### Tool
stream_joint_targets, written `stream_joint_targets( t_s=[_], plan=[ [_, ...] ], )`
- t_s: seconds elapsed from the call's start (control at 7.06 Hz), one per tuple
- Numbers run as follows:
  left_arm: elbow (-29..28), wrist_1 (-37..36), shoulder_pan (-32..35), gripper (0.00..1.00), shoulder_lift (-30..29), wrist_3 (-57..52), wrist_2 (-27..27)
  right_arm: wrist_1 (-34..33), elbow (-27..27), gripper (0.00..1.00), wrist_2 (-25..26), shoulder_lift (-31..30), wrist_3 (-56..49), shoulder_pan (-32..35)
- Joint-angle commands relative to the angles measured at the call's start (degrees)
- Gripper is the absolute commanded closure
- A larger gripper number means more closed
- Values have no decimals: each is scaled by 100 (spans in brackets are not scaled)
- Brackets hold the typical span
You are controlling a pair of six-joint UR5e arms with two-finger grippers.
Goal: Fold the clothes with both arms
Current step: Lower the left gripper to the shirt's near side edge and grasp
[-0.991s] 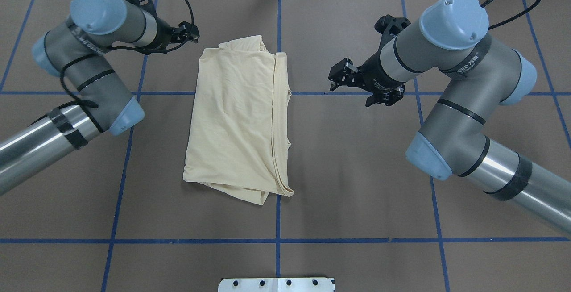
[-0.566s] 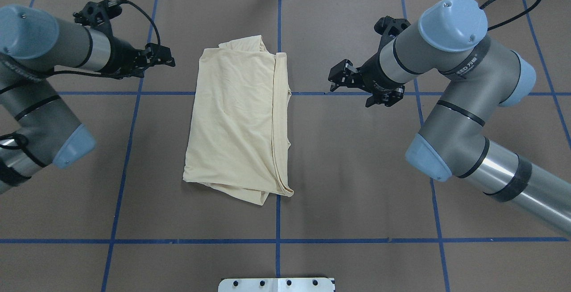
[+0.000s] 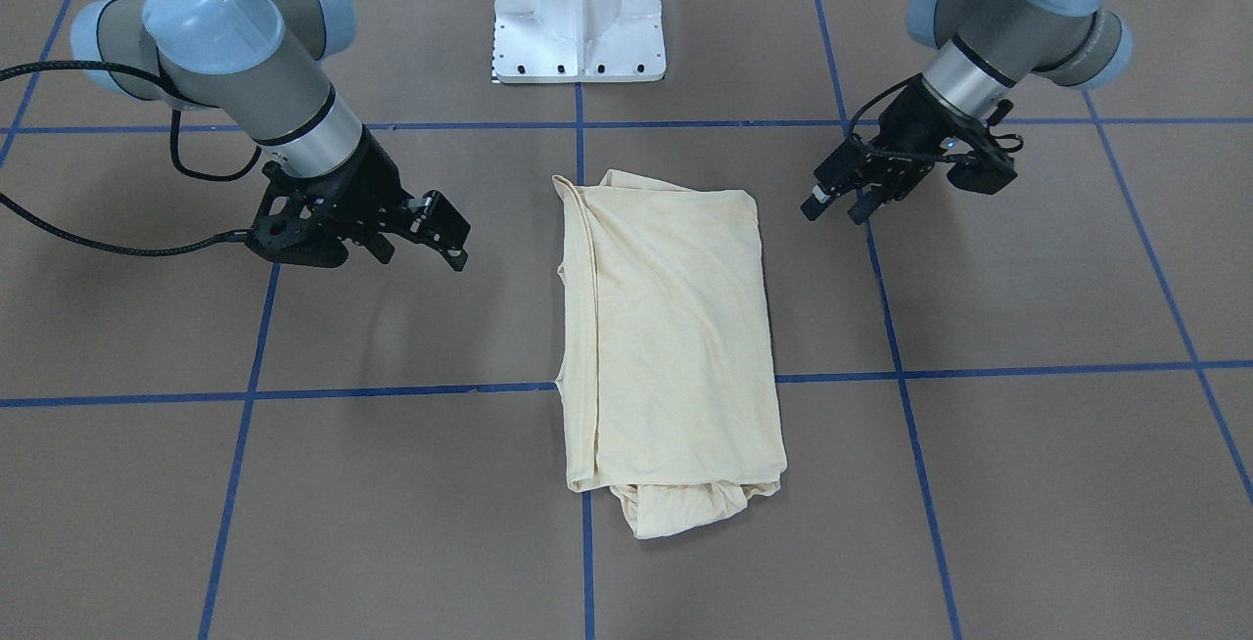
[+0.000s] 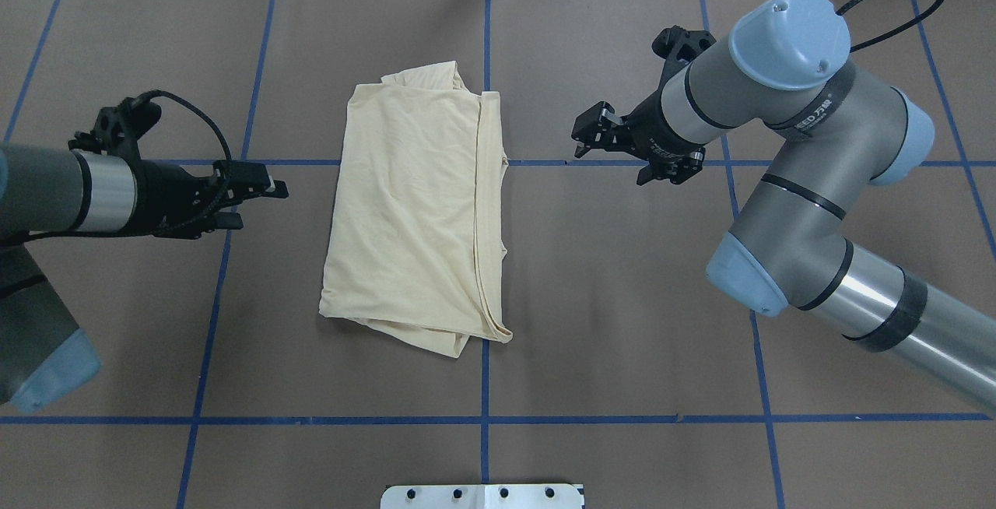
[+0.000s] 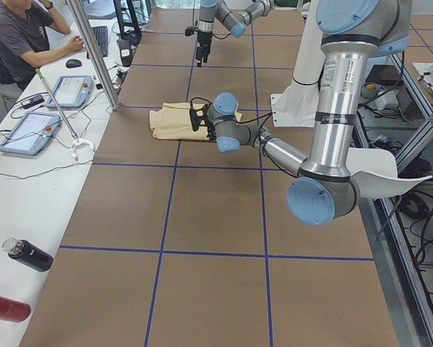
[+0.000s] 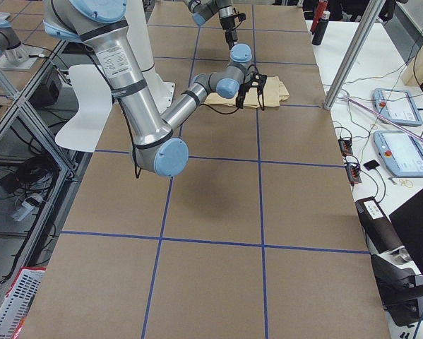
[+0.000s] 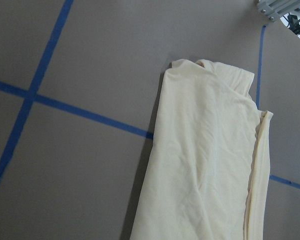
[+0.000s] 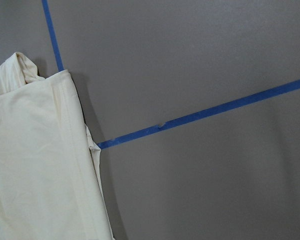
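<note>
- Front view: shirt (image 3: 675,346) lies mid-table (image 3: 1028,503), folded to a long strip, with its long axis running from the robot's side towards the far side. Left gripper (image 3: 834,209) and right gripper (image 3: 445,229) flank it, both spread and empty.
- Overhead: stacked edges on the robot's right, bunched end farthest from the robot.
- Wrist views: cloth edges only.
- Judgement: lengthwise folds look done. Crosswise fold next, so both grippers must pinch one end's corners.

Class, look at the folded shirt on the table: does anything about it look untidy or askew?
Yes. The pale cream-yellow folded shirt is not squared up. In the overhead view, bunched fabric pokes out beyond its top end, and an under-layer sticks out slantwise at its bottom end.
</note>
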State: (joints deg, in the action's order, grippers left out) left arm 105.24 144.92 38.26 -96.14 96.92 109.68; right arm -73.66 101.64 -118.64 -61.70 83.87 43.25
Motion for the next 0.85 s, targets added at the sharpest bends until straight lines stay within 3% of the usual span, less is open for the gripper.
stream_joint_targets(
  t_s=[0.0,0.14,0.71],
  plan=[
    [-178,588,-931,0,51,895,-823,10,-4,0,87,0,7,0],
    [-222,538,-1187,0,25,951,-1043,10,-4,0,95,-8,7,0],
    [-715,74,-1242,0,-449,943,-1045,1,-13,0,122,-17,16,8]
  ],
)
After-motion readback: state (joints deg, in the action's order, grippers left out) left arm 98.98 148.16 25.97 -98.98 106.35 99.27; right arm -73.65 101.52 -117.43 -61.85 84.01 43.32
